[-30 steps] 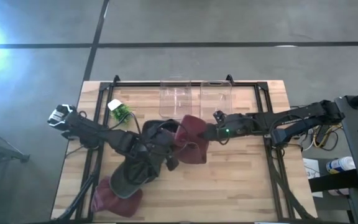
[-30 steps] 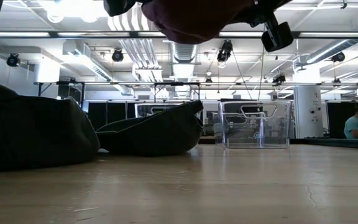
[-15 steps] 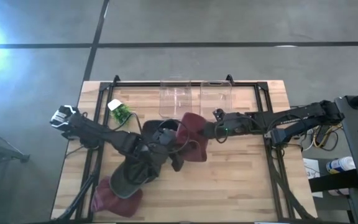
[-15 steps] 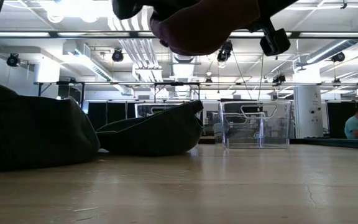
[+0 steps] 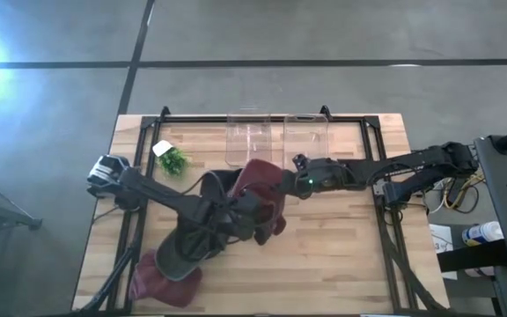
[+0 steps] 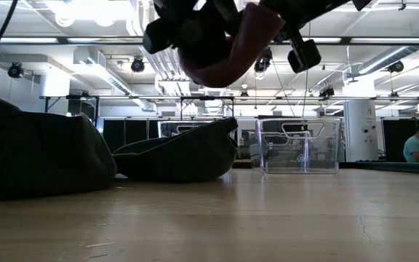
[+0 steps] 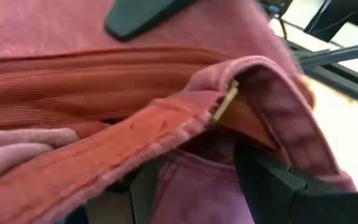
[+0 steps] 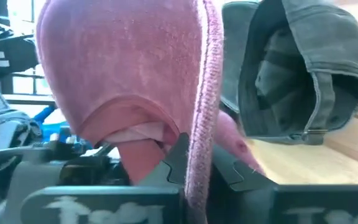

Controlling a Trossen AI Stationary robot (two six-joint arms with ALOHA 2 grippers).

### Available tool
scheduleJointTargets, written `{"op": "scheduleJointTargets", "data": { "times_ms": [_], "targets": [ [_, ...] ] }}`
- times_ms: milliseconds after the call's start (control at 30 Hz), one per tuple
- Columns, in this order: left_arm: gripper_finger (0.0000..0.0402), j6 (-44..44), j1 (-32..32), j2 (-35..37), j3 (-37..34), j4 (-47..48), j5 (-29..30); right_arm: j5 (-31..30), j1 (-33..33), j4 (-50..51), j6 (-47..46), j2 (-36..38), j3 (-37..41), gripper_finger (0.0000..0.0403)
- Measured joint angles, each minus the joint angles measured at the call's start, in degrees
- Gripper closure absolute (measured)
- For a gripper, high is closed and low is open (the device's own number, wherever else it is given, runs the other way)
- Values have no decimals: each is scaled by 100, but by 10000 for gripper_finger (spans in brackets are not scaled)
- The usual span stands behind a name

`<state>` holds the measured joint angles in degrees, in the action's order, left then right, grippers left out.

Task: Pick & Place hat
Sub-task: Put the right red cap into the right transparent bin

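Note:
A maroon hat [image 5: 258, 187] hangs in the air above the table's middle; it also shows in the low view [image 6: 224, 44]. My right gripper [image 5: 294, 180] is shut on it from the table's right. My left gripper [image 5: 262, 220] is open right at the hat. In the left wrist view its fingers [image 7: 272, 180] stand on either side of the hat's rear edge beside the strap buckle [image 7: 225, 106]. A dark grey hat [image 5: 192, 248] lies on the table under my left arm. My right gripper pinches the maroon hat's hemmed edge [image 8: 199, 134] between its two fingers. The fingers come level from the table's right. The hat is lifted clear of the table and reaches out beyond the fingers. My left gripper: I cannot tell whether its fingers touch the hat.
A second maroon hat [image 5: 161, 282] lies at the near left. Another dark hat [image 8: 291, 74] lies on the wood beside it. Two clear bins [image 5: 253, 139] [image 5: 304, 132] stand at the far edge. A small green thing [image 5: 172, 160] lies at the far left.
My right gripper has carried the maroon hat a little toward the table's left and lower. My left gripper has moved toward the table's right, up to the hat.

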<state>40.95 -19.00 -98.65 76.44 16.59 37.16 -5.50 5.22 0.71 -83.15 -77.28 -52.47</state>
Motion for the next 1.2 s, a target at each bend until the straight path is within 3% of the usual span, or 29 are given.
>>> {"op": "scheduleJointTargets", "data": {
  "times_ms": [267, 433, 600, 767, 967, 1067, 1200],
  "targets": [
    [200, -370, -23, 19, -2, 326, -208, 109, -7, 277, 139, -11, -11, 390],
    [200, 99, -57, 203, 50, 529, -643, 117, 4, 797, 362, 81, -14, 390],
    [200, 785, -73, 334, 132, 825, -697, 63, 2, 906, 476, 77, -15, 390],
    [191, 1724, -66, 334, 151, 990, -1407, -39, -28, 958, 668, 77, -4, 390],
    [162, 1803, -121, 339, 173, 861, -1441, -148, -48, 978, 734, 33, 1, 390],
    [159, 1652, -219, 353, 280, 853, -2061, -198, -96, 1004, 742, 33, 30, 390],
    [159, 1569, -378, 361, 328, 1554, -2805, -318, -167, 1127, 756, 16, 87, 390]
  ]
}}
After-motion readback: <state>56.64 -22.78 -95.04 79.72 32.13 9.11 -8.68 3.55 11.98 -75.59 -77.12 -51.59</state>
